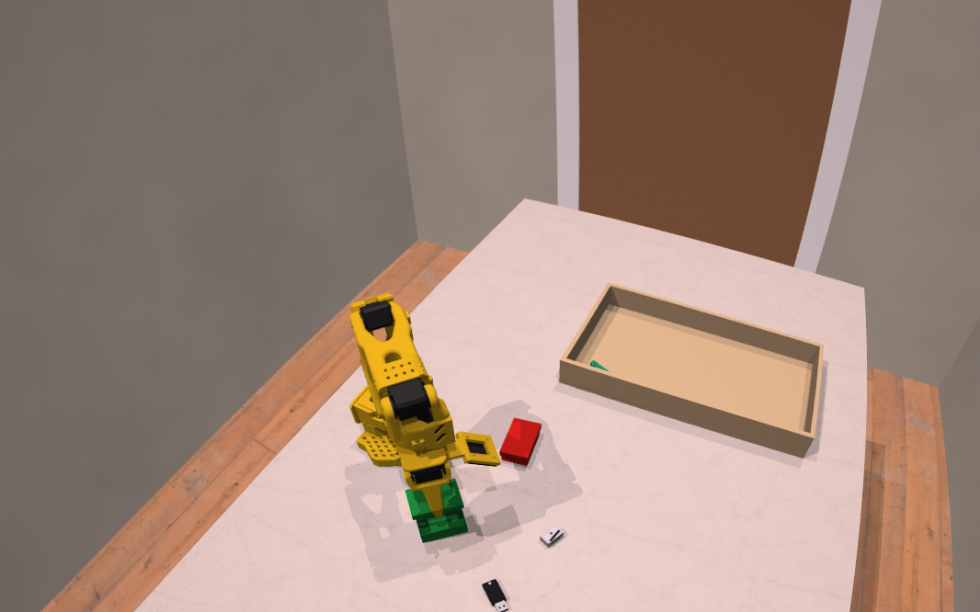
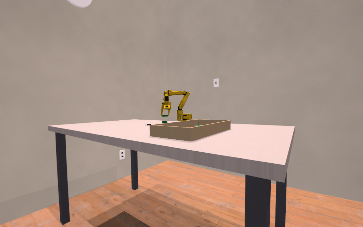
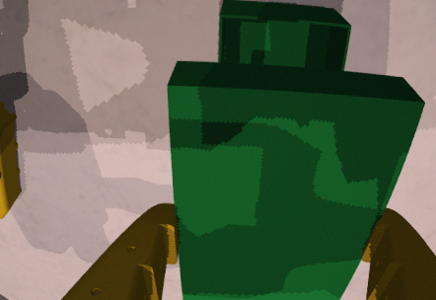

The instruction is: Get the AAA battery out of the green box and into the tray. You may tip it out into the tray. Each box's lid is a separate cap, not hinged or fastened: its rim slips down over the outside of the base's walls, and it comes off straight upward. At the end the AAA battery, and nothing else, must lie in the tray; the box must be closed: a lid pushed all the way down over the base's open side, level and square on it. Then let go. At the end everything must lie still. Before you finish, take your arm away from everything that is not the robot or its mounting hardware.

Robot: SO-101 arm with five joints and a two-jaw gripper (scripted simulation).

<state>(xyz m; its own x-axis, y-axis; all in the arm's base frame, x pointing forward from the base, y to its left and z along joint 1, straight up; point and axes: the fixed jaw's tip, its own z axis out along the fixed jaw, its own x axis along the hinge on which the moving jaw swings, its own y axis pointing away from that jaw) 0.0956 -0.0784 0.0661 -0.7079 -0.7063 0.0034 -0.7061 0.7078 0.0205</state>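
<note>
My gripper (image 1: 432,498) (image 2: 164,114) (image 3: 269,247) is shut on the green box's lid (image 1: 452,500) (image 2: 164,115) (image 3: 276,181) and holds it level in the air. The green base (image 1: 444,527) (image 2: 164,122) (image 3: 282,39) stands open on the table just below the lid and a little beyond it. I cannot make out what is inside it. The wooden tray (image 1: 688,407) (image 2: 188,132) stands to the right. A small green item (image 1: 598,366) (image 2: 196,125) lies in the tray's near left corner; I cannot tell what it is.
A closed red box (image 1: 520,439) lies right of the arm. A small white item (image 1: 552,536) and a black USB stick (image 1: 495,594) (image 2: 148,124) lie on the table near the green base. The table's left edge is close to the arm's base.
</note>
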